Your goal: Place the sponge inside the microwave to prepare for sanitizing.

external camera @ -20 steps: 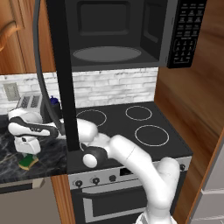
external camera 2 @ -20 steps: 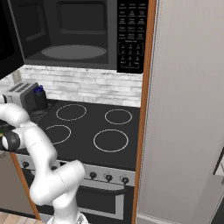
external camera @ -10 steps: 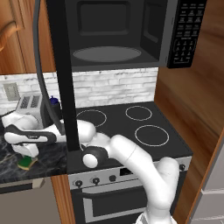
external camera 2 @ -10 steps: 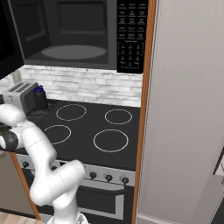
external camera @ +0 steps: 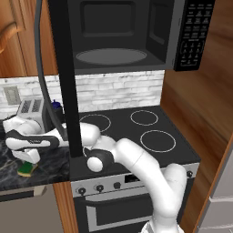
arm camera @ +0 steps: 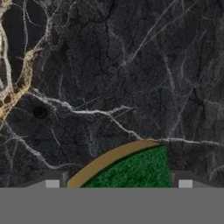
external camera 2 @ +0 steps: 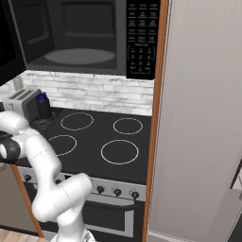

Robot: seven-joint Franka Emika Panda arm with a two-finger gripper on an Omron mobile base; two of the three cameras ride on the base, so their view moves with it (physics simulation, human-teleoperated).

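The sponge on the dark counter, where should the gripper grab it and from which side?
Come straight down from above and pinch the sponge across its two side faces. It lies flat on the counter, green layer up, yellow beneath, and the gripper sits directly over it, one fingertip to each side.

The microwave (external camera: 123, 34) is wide open inside, with just its flat round plate (external camera: 110, 56). Its swung-out door (external camera: 68, 82) sticks out well above the counter (external camera: 45, 166), not blocking the way up.
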